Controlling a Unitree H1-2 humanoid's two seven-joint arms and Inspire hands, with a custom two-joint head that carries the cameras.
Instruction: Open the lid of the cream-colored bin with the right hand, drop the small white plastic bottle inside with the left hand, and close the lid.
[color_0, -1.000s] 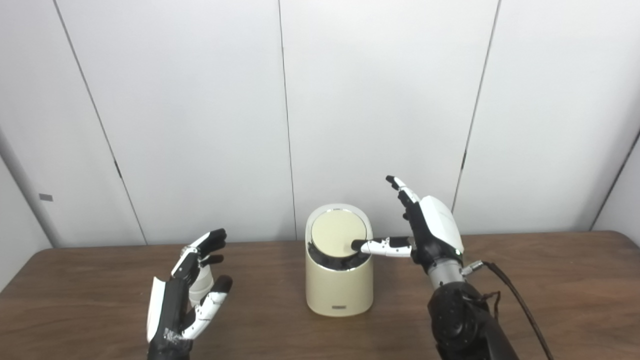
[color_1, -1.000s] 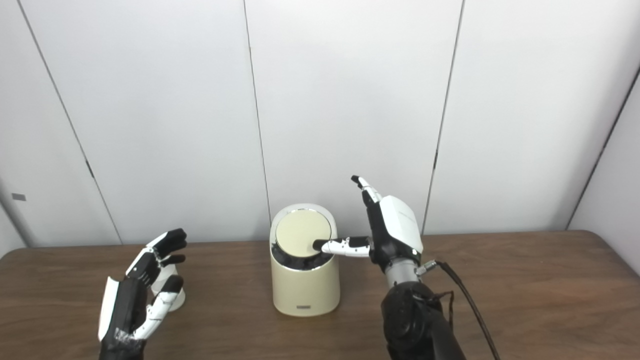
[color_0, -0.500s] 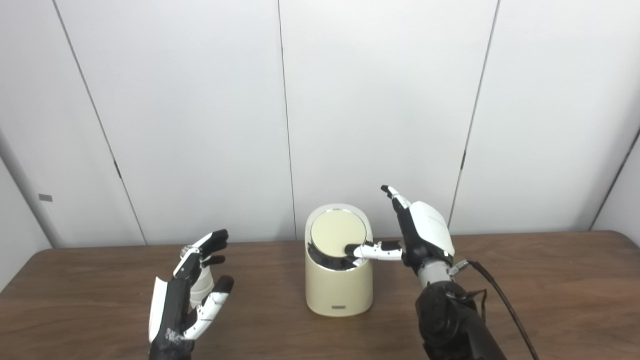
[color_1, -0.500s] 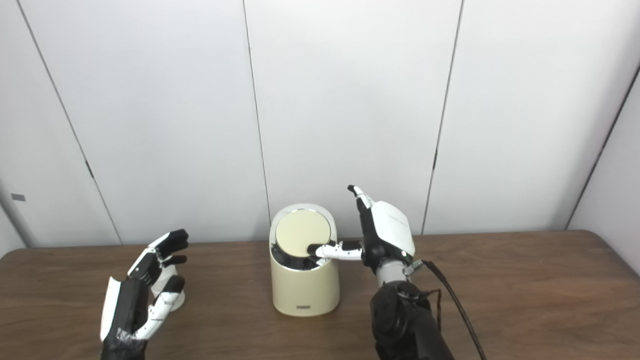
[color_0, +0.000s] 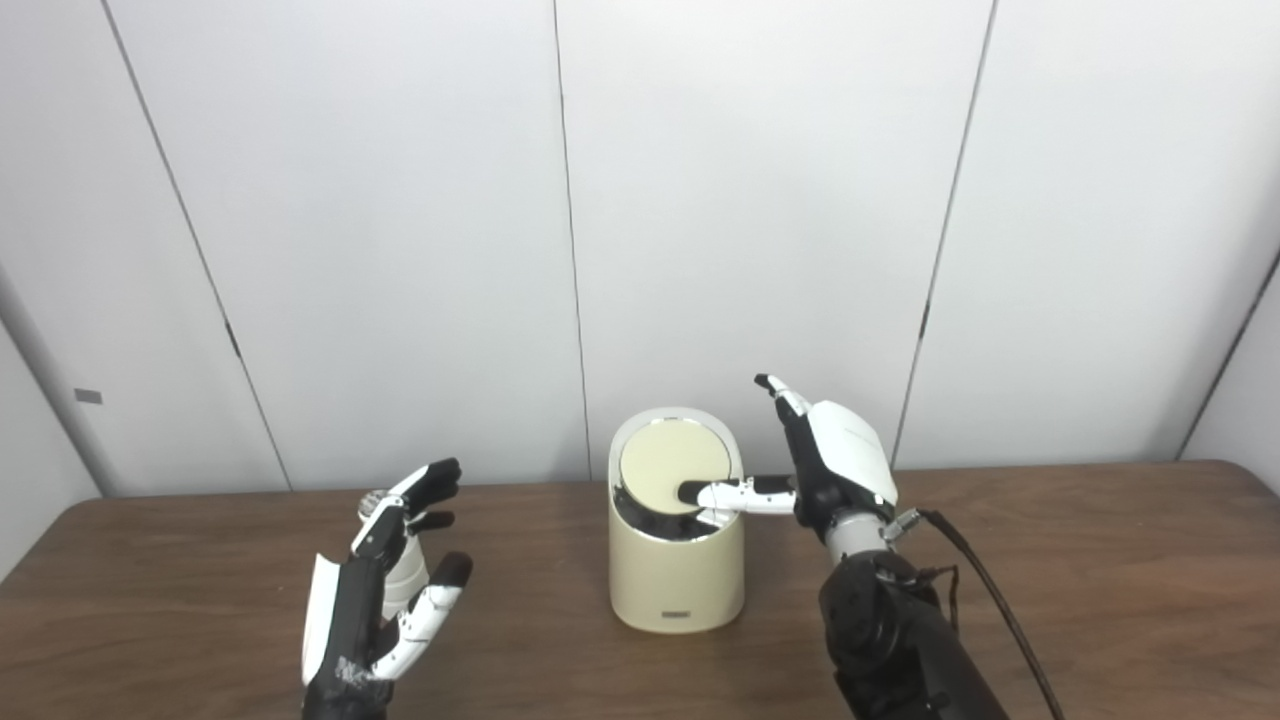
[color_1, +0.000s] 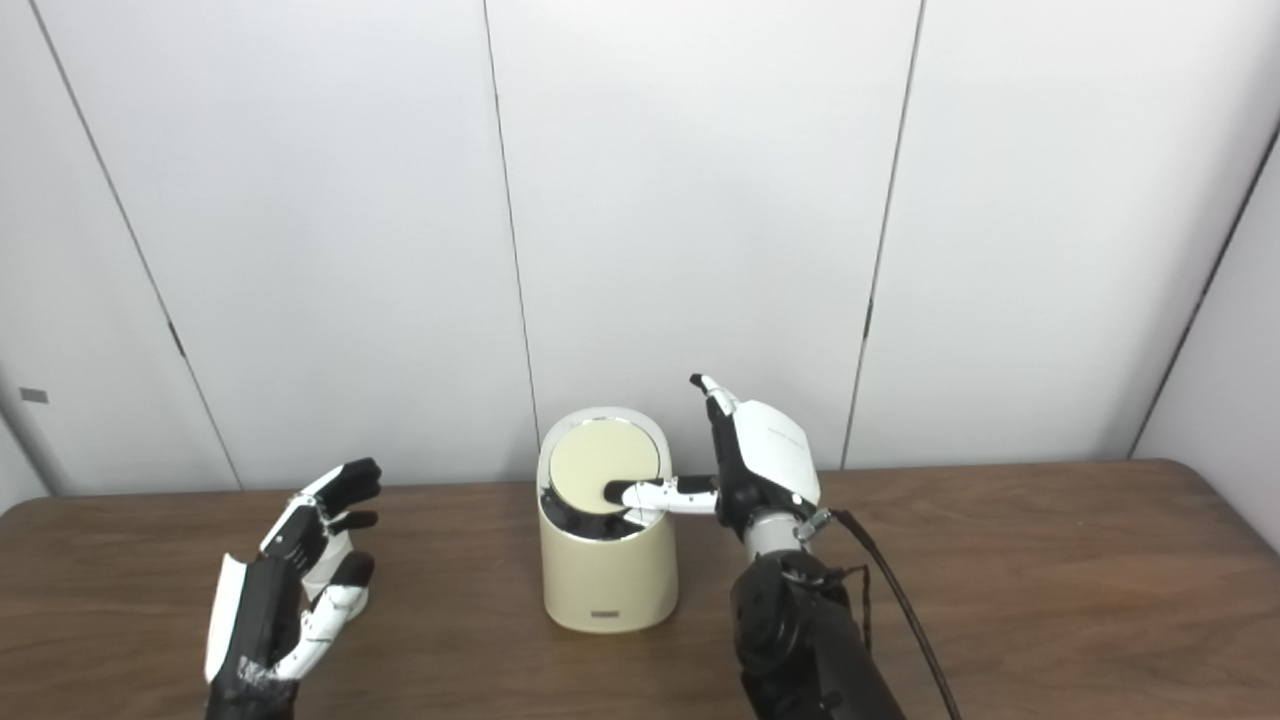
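The cream-colored bin (color_0: 678, 575) stands at the middle of the wooden table. Its round lid (color_0: 672, 462) is tilted, with a dark gap showing along its front edge. My right hand (color_0: 820, 465) is beside the bin's right side, open, thumb stretched across onto the lid and fingers pointing up. The small white plastic bottle (color_0: 405, 570) stands on the table at the left, mostly hidden behind my left hand (color_0: 385, 590). That hand is open, fingers and thumb spread in front of the bottle without closing on it.
The brown table (color_0: 1100, 600) reaches right to a rounded corner. A black cable (color_0: 990, 610) trails from my right wrist. White wall panels (color_0: 760, 200) rise close behind the bin.
My right hand has moved left and lower, its thumb reaching further over the lid. The left hand has edged slightly right in front of the bottle.
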